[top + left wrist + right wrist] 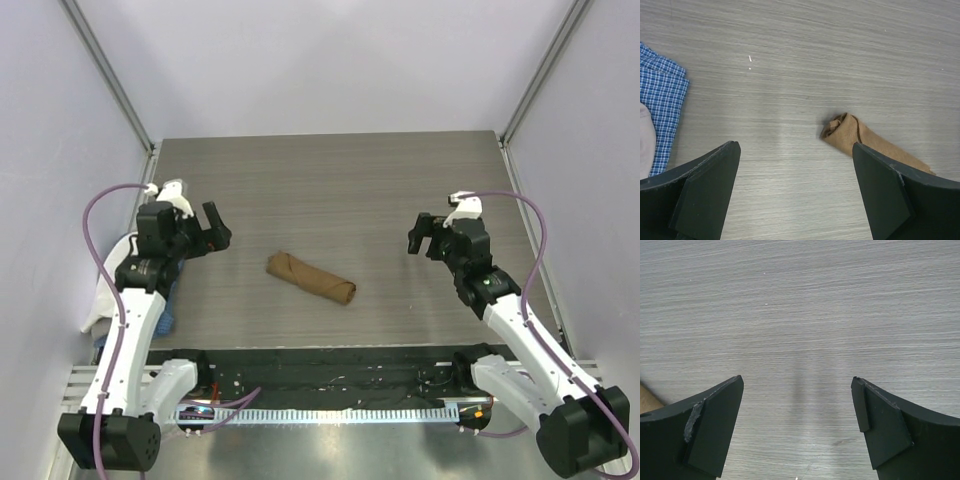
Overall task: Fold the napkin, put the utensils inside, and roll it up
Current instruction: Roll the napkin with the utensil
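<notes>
Napkin (311,278) lies rolled between left tool (214,230) and right tool (421,238), both raised, angled inward, wide open, empty.

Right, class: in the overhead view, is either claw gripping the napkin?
No, the rolled napkin lies on the table between the left claw and right claw, touching neither.

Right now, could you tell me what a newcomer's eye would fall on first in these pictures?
The tan napkin lies rolled into a tight bundle, set diagonally at the middle of the table. The left gripper and right gripper hang open on either side of it, touching nothing. A blue checked cloth lies at the table's left edge.
</notes>
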You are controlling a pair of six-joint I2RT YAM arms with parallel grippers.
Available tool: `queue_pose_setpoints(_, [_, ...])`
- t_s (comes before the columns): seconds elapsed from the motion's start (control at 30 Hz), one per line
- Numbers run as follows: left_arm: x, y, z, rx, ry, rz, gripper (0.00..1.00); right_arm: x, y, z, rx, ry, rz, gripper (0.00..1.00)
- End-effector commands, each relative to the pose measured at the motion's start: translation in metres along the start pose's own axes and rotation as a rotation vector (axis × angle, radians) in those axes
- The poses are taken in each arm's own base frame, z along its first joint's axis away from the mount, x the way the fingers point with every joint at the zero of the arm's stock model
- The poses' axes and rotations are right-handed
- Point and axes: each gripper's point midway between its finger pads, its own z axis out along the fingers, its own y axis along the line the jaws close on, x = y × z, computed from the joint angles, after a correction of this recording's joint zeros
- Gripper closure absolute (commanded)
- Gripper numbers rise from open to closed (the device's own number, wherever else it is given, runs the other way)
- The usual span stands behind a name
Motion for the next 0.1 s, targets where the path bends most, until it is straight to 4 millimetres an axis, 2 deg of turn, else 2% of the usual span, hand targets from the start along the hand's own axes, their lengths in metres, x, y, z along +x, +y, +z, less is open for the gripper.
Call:
queue_pose_setpoints(0.0, [-0.0121,-0.0046,-0.0057,0.025,-0.049,0.030,0.00,-0.0094,-0.0040,-0.0006,0.020,-0.034,-0.008,0.01])
queue_pose_setpoints(0.07, [-0.0114,-0.0072,-0.0033,0.043,-0.044,0.042,0.00,-0.0065,-0.0046,-0.0005,0.020,-0.028,-0.012,0.01])
